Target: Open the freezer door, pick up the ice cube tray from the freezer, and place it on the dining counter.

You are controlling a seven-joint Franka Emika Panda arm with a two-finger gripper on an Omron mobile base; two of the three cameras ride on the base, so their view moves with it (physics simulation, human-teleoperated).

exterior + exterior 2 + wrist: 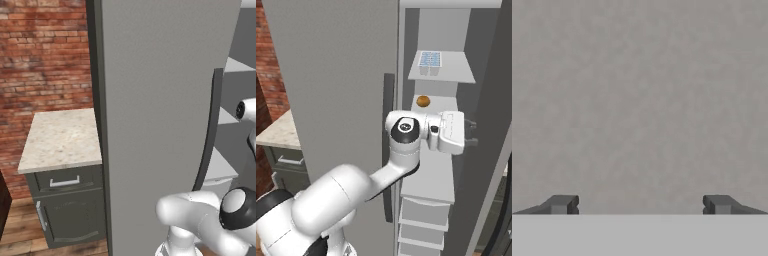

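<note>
I have the freezer door (336, 100) swung open toward me, its dark handle (388, 145) running down the near edge, and the inside of the freezer (463, 30) is exposed with its pale shelves. The ice cube tray (430, 59) sits on the upper shelf (453, 72), toward the back left, well above my hand; on the shelf below it there is a small round brown thing (423, 101) I can't identify. My gripper (472, 132) hangs at about mid height inside the opening, pointing to the right at a plain grey surface, and in the hand view its fingertips (562, 204) stand wide apart with nothing between them, so it is released and empty. The step now, as I read it, is reaching for the tray. To do it well I would lift the hand clear of the shelf edge first, then turn the wrist so the camera finds the tray before I push in; right now it sees only grey wall, so I would be reaching blind. I'd come in level along the shelf, span the tray across its short side, and stay clear of the door edge with my elbow. The dining counter is nowhere in my views, so driving comes later.
</note>
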